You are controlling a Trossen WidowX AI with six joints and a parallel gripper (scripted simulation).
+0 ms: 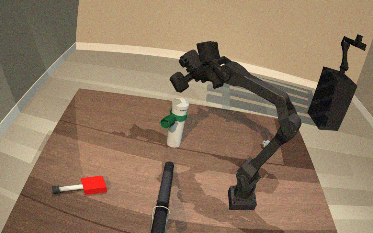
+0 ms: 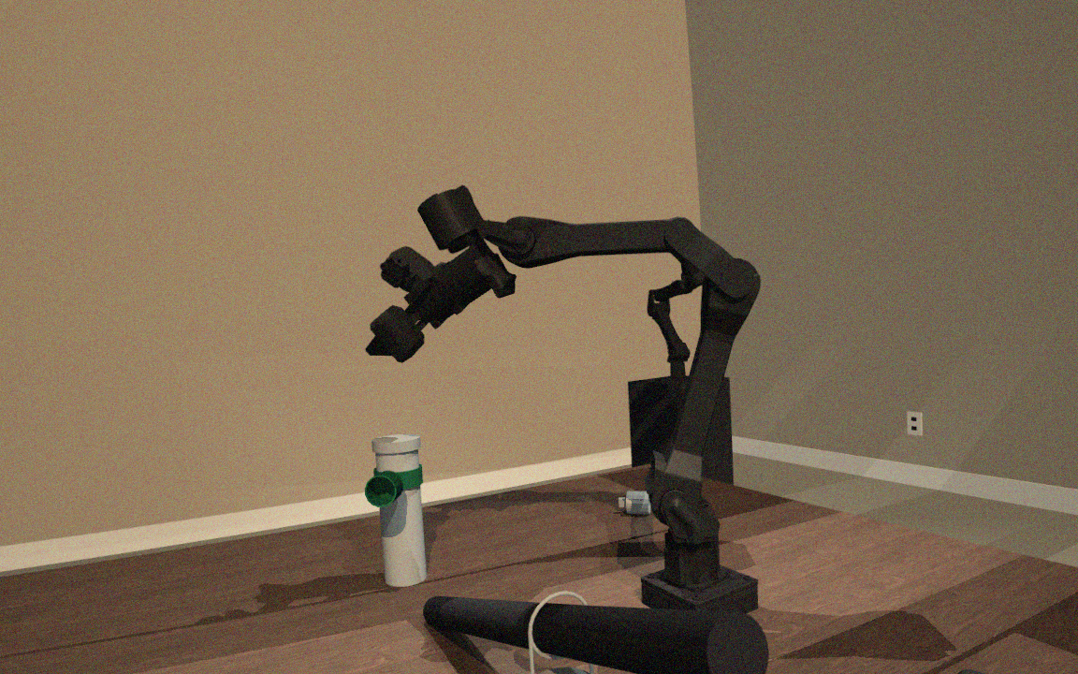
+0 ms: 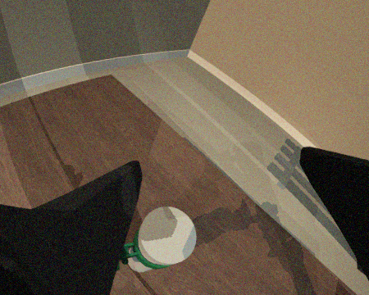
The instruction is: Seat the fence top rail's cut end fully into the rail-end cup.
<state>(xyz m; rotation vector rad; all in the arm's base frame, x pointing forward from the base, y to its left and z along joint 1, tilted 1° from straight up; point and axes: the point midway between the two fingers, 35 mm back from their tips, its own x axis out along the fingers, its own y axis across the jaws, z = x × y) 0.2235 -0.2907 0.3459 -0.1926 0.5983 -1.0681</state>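
The white post [image 1: 176,130] [image 2: 402,528] stands upright on the wooden floor, and the wrist view shows its cap [image 3: 165,232] from above. The green brace band [image 1: 180,117] [image 2: 411,478] [image 3: 148,264] sits just under the cap. Its green rail-end cup [image 1: 166,122] [image 2: 380,489] is empty. The dark rail [image 1: 164,185] [image 2: 610,633] lies low through the white loop cap [image 1: 161,206] [image 2: 532,620]. Its near end stops short of the post, apart from the cup. My gripper [image 1: 181,69] [image 2: 387,301] [image 3: 223,162] is open and empty, high above the post.
A red block with a white handle [image 1: 93,184] lies at the front left. A black box [image 1: 331,98] [image 2: 651,418] carrying a small arm stands at the back right. A small pale part [image 1: 265,142] [image 2: 633,503] lies near my arm's base [image 1: 242,199].
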